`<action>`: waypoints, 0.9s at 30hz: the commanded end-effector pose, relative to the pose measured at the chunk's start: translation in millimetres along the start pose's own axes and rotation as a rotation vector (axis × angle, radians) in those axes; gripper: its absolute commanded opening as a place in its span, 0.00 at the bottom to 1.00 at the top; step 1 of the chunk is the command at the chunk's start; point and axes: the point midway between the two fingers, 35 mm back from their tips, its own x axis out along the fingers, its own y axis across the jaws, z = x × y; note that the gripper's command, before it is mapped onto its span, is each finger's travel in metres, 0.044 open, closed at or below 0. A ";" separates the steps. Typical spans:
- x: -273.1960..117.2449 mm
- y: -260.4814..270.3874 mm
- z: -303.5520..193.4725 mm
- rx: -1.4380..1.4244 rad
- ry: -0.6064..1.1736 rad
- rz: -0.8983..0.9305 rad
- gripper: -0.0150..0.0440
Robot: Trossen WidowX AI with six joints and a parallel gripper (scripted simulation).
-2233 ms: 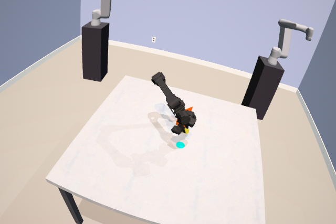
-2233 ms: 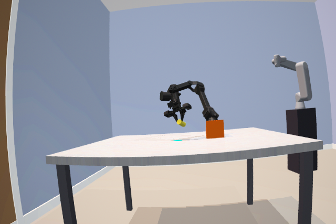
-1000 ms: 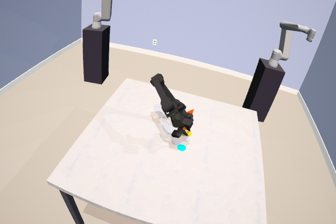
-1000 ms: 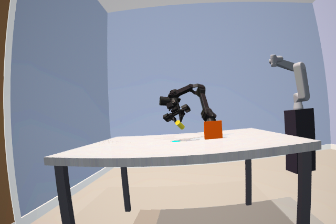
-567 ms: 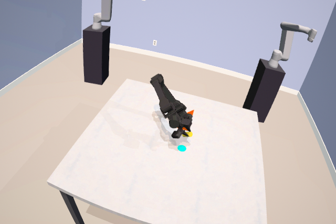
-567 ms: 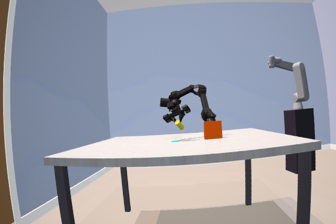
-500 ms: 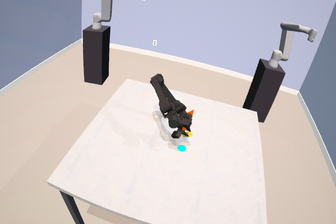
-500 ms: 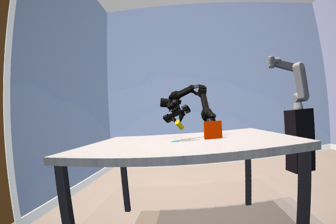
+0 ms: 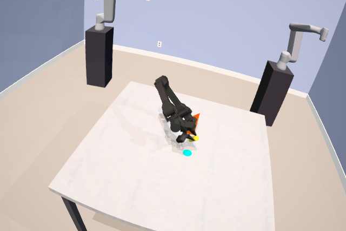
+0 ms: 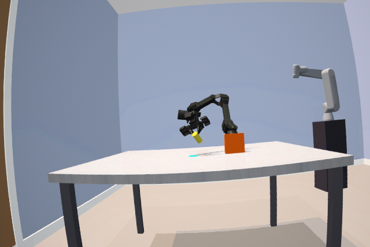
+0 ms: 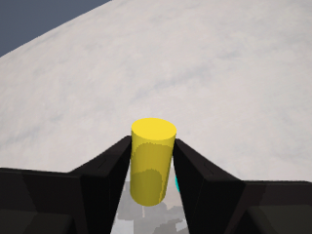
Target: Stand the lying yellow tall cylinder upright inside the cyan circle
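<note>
The yellow cylinder [image 9: 194,138] [image 10: 197,137] [image 11: 152,161] is held in the air above the table, tilted, with its axis between upright and lying. My gripper [image 9: 195,137] [image 10: 197,132] [image 11: 152,142] is shut on it, one finger on each side in the wrist view. The cyan circle [image 9: 187,152] [image 10: 193,155] lies flat on the table with nothing on it. In the wrist view only a sliver of the circle [image 11: 177,183] shows beside the right finger; the rest is hidden.
An orange block [image 9: 197,119] [image 10: 234,143] stands on the table [image 9: 156,183] [image 10: 134,166], close to the arm and partly behind it in the top view. Two grey arms on dark pedestals [image 9: 99,58] [image 9: 272,94] stand beyond the table.
</note>
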 end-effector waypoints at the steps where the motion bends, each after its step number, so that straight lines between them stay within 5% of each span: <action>1: -0.5 0.5 0.6 -0.012 -0.039 0.002 0.43; 27: -6.1 -1.5 1.2 -0.064 -0.228 -0.026 0.43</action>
